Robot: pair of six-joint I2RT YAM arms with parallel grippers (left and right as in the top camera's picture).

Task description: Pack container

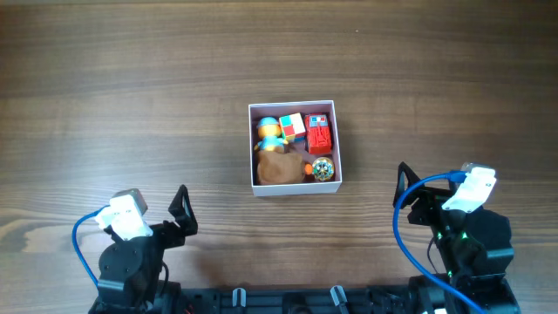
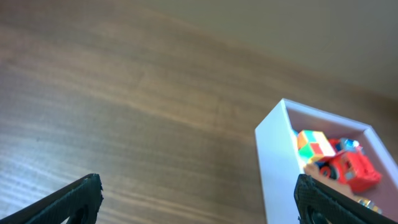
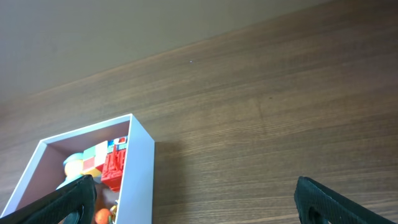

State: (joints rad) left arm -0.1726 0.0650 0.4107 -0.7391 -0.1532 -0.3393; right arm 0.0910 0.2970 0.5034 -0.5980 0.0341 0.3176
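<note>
Robotics lab bench: wood-grain table [image 1: 131,70], left arm [image 1: 131,257], right arm [image 1: 475,240] mounted.

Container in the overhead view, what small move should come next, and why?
Probably none beyond parking: the container holds the toys, no loose toy shows on the table, and the left gripper and right gripper sit open, empty, apart from it.

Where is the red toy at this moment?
In the overhead view, the red toy lies inside the box, on its right side, beside the coloured cube, with the glittery ball nearer the robot.
</note>
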